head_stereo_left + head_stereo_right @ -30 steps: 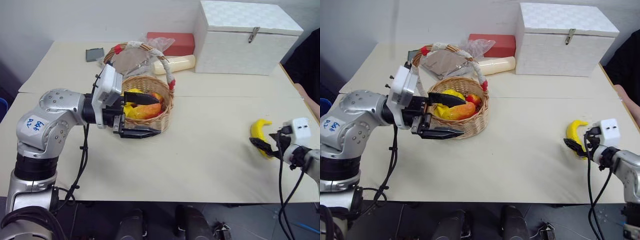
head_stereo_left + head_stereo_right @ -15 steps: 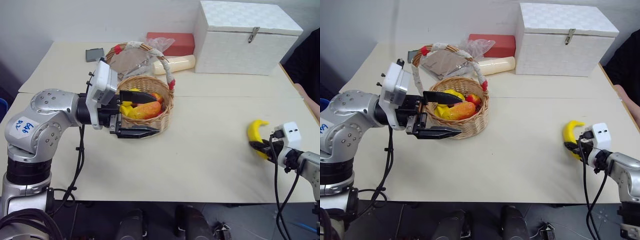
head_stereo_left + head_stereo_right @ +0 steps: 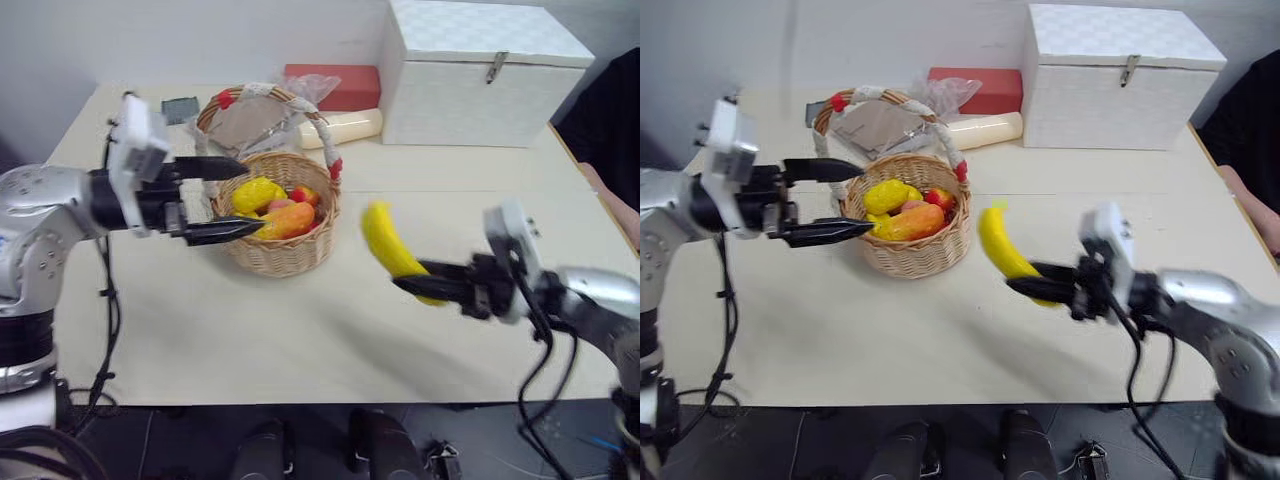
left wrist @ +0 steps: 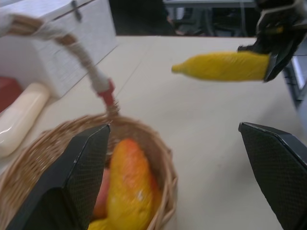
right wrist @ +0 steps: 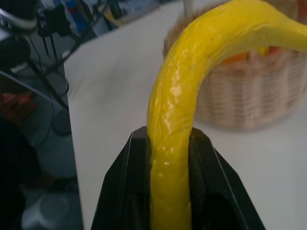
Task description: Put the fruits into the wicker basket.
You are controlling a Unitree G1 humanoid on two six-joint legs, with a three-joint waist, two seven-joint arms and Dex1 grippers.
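The banana (image 3: pixel 393 247) is gripped at its lower end between the two black fingers of the right gripper (image 3: pixel 420 288) and is carried clear of the table (image 3: pixel 300 330), above the middle of it and to the right of the wicker basket (image 3: pixel 283 250). In the right wrist view the yellow fruit is seen clamped between both fingers (image 5: pixel 123 191), its curved upper part arching toward the basket. The basket stands toward the far left part of the table, its white-wrapped handle (image 3: pixel 300 105) arched above it. An oblong orange-red mango (image 3: pixel 288 219), a yellow lemon (image 3: pixel 254 193) and a small red fruit (image 3: pixel 305 195) lie inside it. The left gripper (image 3: pixel 238 197) is held at the basket's left side with its fingers spread wide, nothing between them, the fingertips reaching over the rim. Near the far edge a white box (image 3: pixel 478 70), a red box (image 3: pixel 335 85) and a cream cylindrical roll (image 3: pixel 345 127) are set, with a small grey object (image 3: pixel 181 108) toward the far left corner
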